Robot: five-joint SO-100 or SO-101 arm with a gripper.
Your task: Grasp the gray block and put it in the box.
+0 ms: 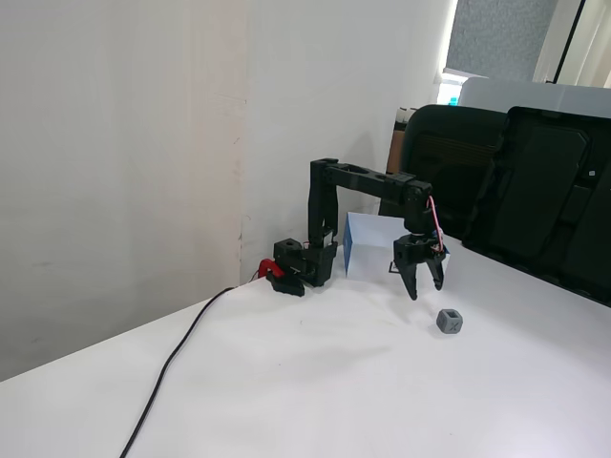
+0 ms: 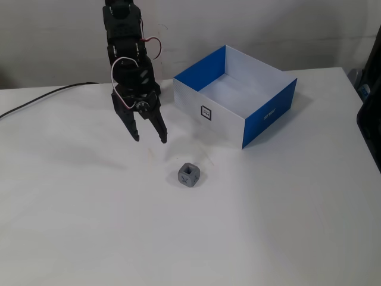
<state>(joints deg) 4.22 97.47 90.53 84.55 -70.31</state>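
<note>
In the fixed view that looks down on the white table (image 2: 286, 238), a thin black cable (image 2: 36, 102) runs in from the left edge toward the black two-finger gripper (image 2: 150, 139), which hangs tips-down just above the tabletop with its fingers spread apart and nothing between them. Right of and nearer the camera than the fingertips, the small gray cube with dark marks on its faces (image 2: 189, 174) sits on the table, near the gripper but apart from it. Farther right and behind stands the low rectangular white box with blue sides and a small black-and-white square label (image 2: 206, 112), open-topped and well apart from the cube; in the other fixed view the cube (image 1: 450, 321) likewise lies just right of and below the gripper (image 1: 426, 286).
</note>
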